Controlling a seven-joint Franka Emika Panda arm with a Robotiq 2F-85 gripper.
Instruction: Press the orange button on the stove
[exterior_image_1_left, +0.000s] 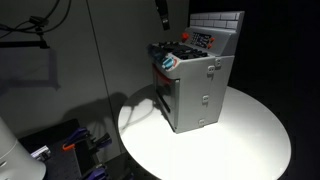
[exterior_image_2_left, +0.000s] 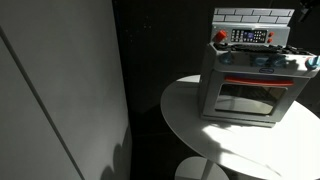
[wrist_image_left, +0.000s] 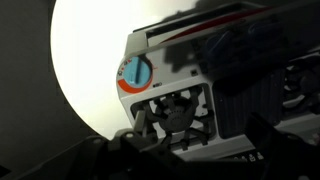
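Observation:
The grey toy stove (exterior_image_1_left: 195, 90) stands on a round white table (exterior_image_1_left: 250, 140), with a white brick back panel; it also shows in an exterior view (exterior_image_2_left: 245, 90). The tiny orange-red button (exterior_image_1_left: 184, 36) sits on the upright control panel at the stove's back, and shows there in an exterior view (exterior_image_2_left: 221, 36). My gripper (exterior_image_1_left: 162, 12) hangs above the stove, apart from it. In the wrist view the stove top (wrist_image_left: 190, 60) lies below the gripper (wrist_image_left: 200, 150), whose dark fingers stand apart with nothing between them. I cannot make out the button there.
A round blue and orange dial (wrist_image_left: 135, 72) sits at the stove top's corner beside a black burner grate (wrist_image_left: 170, 110). The oven door with a handle (exterior_image_2_left: 245, 95) faces front. Dark walls surround the table; cables and clutter (exterior_image_1_left: 80, 145) show at the left in an exterior view.

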